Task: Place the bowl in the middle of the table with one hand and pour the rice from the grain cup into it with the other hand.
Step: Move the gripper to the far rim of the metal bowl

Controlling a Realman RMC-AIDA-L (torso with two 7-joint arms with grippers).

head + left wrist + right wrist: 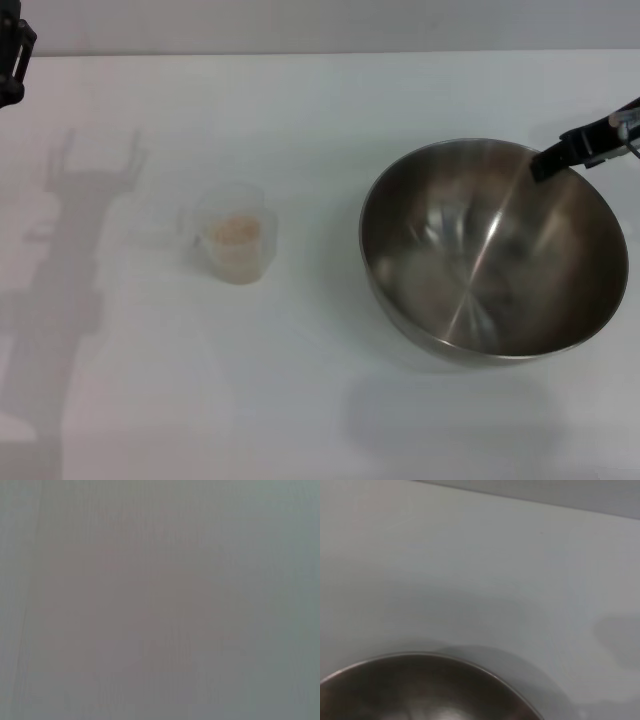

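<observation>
On your far left, at the top corner of the head view, you see only a dark edge of the left gripper [12, 55], raised above the white counter [300, 400], well apart from everything; you cannot tell how its jaws stand. Its wrist camera gives you nothing but plain pale surface.

Moving right, the grain cup [232, 235] stands upright on the counter, left of centre, clear-walled, with a low layer of pale beige rice [236, 230] inside. Nothing is touching it.

Further right sits the bowl [492, 250], a broad steel bowl, far wider than the cup and well apart from it. Its shiny inside looks bare of grain. It stands flat on the counter, its far right rim level with the rest.

At that far right rim you find the right gripper [550, 160]: a dark finger [560, 155] reaches down over the edge into the bowl, the gripper's jaws open. The right wrist view shows you the bowl's rim [420, 656] close below, white counter beyond.
</observation>
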